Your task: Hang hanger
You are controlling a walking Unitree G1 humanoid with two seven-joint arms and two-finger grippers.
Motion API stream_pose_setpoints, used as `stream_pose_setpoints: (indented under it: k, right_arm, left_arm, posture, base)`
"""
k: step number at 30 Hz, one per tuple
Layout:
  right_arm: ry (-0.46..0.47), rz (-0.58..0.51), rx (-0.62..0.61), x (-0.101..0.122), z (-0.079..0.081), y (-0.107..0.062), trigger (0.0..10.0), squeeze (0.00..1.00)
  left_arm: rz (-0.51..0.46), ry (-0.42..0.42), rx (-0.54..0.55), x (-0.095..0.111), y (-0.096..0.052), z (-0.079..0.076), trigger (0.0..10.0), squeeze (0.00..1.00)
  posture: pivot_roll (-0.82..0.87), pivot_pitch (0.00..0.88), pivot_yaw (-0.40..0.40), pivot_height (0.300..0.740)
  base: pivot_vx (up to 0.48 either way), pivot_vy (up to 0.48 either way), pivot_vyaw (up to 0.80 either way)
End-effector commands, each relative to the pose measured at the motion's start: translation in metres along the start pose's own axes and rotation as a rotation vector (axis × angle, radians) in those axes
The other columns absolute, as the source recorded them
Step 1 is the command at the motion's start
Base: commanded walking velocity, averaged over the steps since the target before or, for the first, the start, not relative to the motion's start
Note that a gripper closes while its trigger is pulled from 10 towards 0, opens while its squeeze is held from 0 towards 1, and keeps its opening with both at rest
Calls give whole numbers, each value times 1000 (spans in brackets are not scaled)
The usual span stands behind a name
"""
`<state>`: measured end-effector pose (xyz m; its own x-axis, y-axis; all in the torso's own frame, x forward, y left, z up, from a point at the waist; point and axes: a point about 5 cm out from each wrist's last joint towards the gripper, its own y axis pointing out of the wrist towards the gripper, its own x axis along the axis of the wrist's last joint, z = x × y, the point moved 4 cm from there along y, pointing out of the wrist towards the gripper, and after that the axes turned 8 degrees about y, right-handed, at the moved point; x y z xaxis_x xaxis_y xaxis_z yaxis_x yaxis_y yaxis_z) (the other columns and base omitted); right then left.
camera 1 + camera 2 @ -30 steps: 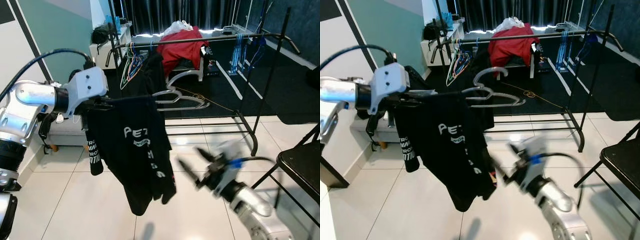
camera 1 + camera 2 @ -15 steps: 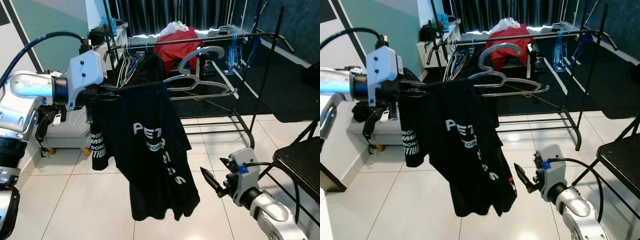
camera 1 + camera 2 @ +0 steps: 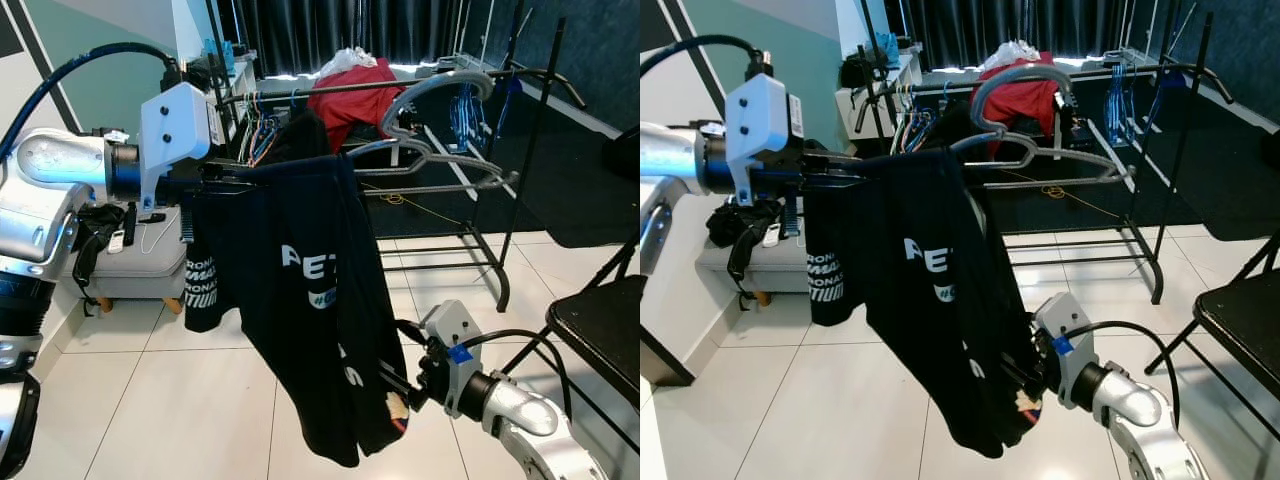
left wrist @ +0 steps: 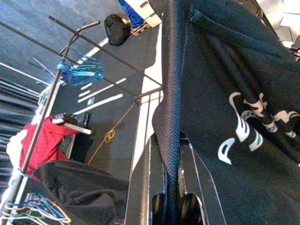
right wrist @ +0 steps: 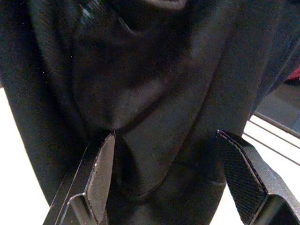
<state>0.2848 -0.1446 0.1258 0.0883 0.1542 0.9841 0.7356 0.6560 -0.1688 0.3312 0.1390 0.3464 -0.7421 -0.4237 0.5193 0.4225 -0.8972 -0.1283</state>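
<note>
**Hanger held level before the clothes rail**

The left gripper (image 3: 215, 180), its fingers closed on one end of the grey hanger (image 3: 440, 165), holds it level at the left of the scene. A black T-shirt (image 3: 310, 300) hangs from that hanger. The hook (image 3: 1025, 80) curves up near the rail (image 3: 400, 82) of the far clothes rack; a red garment (image 3: 355, 95) lies behind it and coloured hangers (image 3: 912, 130) hang at the left. The right gripper (image 3: 405, 375) sits low at the right, against the shirt's lower part. The right wrist view adds what the head views hide: both fingers (image 5: 101, 173) stand apart with black cloth bulging between them. A black chair (image 3: 600, 330) stands at the near right.
</note>
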Motion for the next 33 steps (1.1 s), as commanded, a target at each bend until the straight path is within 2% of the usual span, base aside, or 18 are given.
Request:
stream_pose_setpoints:
  k: [1,6,7,27,30,33]
  right_arm:
    - [-31,-12,15,5,1,3,10000,0]
    - [-34,-12,14,5,1,3,10000,0]
    - [-43,-14,7,6,-2,4,0,0]
    - [-69,-49,-26,15,-15,0,0,0]
    - [-54,-78,-40,20,-19,-4,0,0]
    - [-22,-142,-104,33,-36,-19,0,0]
  left_arm:
    - [-26,9,23,7,-3,5,10000,0]
    - [-26,7,24,8,-3,5,10000,0]
    - [-27,6,25,8,-2,5,10000,0]
    - [-15,-7,43,6,-4,6,10000,0]
    - [-11,-8,48,5,-5,7,10000,0]
    - [-1,-16,64,1,-11,10,10000,0]
  posture:
    - [-81,0,83,740]
    - [-81,0,83,740]
    - [-82,0,82,740]
    - [-85,0,81,740]
    - [-85,0,81,740]
    - [-88,0,84,740]
  base:
    - [0,0,0]
    - [0,0,0]
    - [0,0,0]
    - [0,0,0]
    - [0,0,0]
    - [0,0,0]
